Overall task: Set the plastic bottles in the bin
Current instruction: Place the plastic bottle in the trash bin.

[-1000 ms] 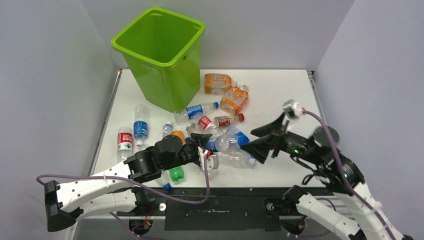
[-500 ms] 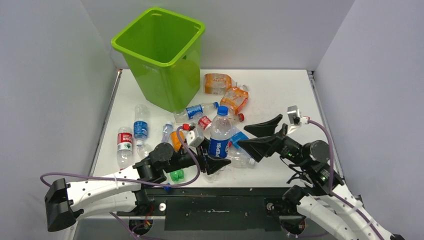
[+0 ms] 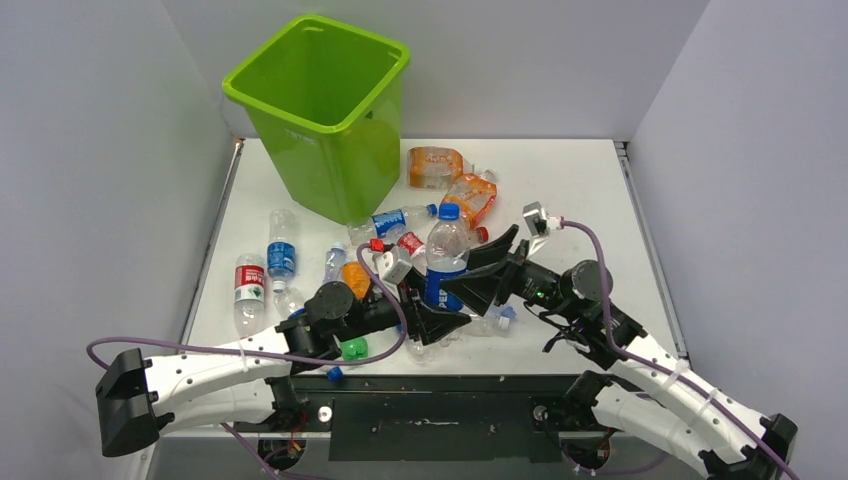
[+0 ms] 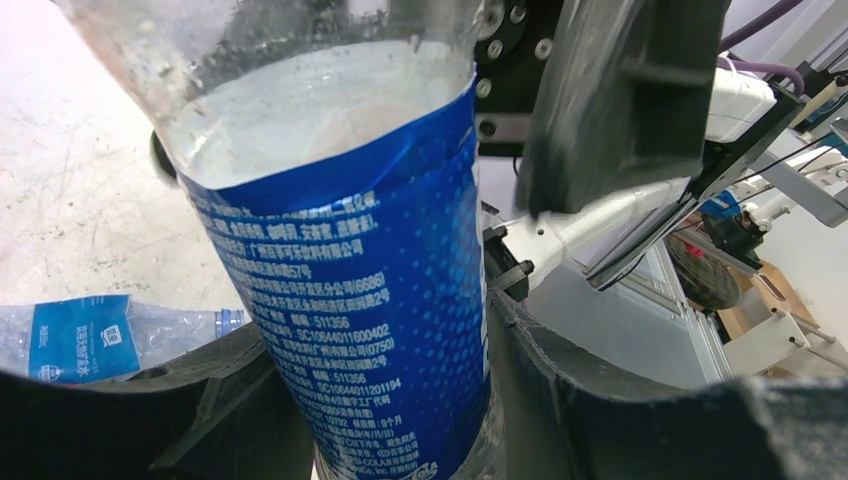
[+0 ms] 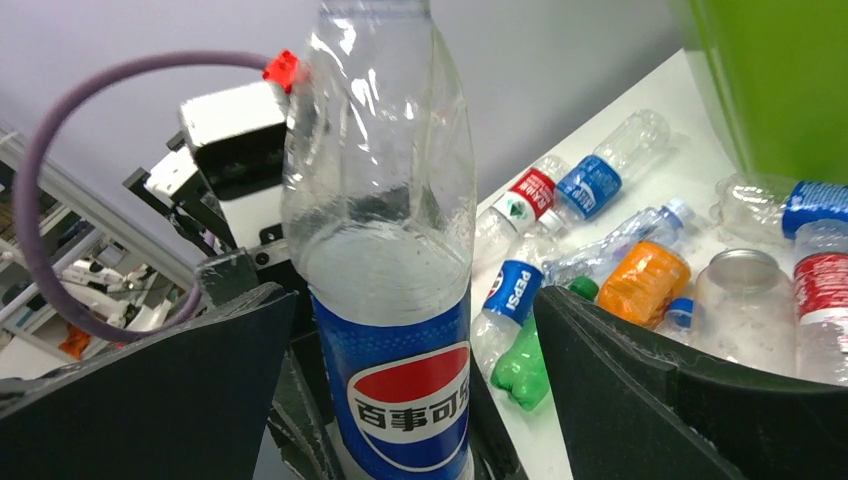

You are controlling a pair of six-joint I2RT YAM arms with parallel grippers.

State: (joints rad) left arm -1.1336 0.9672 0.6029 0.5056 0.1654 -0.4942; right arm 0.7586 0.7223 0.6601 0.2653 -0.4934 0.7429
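A clear Pepsi bottle point(image 3: 445, 255) with a blue label and blue cap stands upright above the pile. My left gripper point(image 3: 432, 318) is shut on its lower body, and the label point(image 4: 350, 300) fills the left wrist view between both fingers. My right gripper point(image 3: 455, 273) is open, with one finger point(image 5: 150, 390) on each side of the same bottle point(image 5: 390, 280) and apart from it. The lime-green bin point(image 3: 320, 110) stands at the far left of the table. Several more plastic bottles lie below and in front of it.
Two orange bottles point(image 3: 440, 167) lie at the back centre. A blue-labelled bottle point(image 3: 282, 255) and a red-labelled one point(image 3: 248, 285) lie along the left edge. A green bottle point(image 3: 352, 348) sits by my left arm. Grey walls close in the table on three sides.
My left gripper has lifted the Pepsi bottle out of the pile and stood it upright. My right arm has swung left, its open jaws now astride that bottle.
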